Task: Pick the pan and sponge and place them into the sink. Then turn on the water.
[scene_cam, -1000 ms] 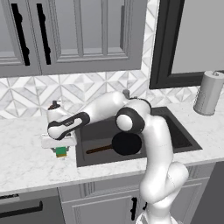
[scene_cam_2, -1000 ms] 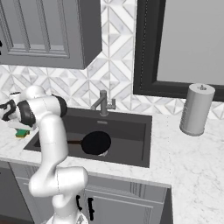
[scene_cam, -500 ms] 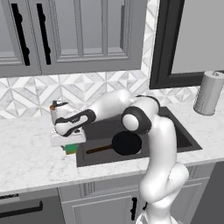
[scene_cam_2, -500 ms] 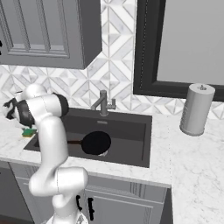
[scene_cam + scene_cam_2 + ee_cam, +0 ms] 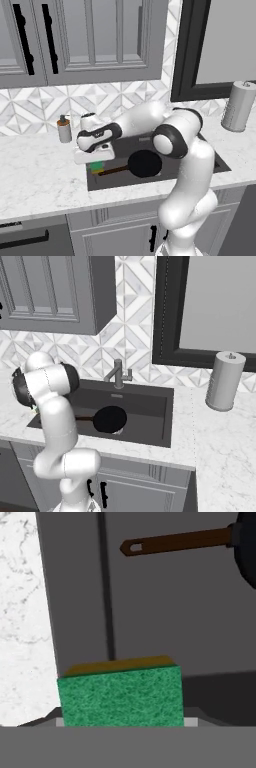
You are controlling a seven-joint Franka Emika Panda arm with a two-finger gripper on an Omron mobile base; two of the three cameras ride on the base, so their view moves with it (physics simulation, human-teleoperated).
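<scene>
While hanging over left edge of large dark grey-black sink basin [image 5: 220, 162], two-finger gripper [image 5: 96, 165] grips small green block sponge with yellow underside [image 5: 120, 695]; jaws closed on it. Round flat black frying pan [image 5: 144, 163] lies inside basin, reddish-brown handle pointing toward sponge. Grey metal faucet [image 5: 118, 374] behind.

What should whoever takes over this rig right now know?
Pincer: shut on the sponge, held over the sink's left end, above the basin floor.
Pan: already lying in the sink, handle pointing toward the sponge.
Faucet: no water running.
Done: pan placed.
Left: release the sponge into the sink, then turn on the water.
</scene>
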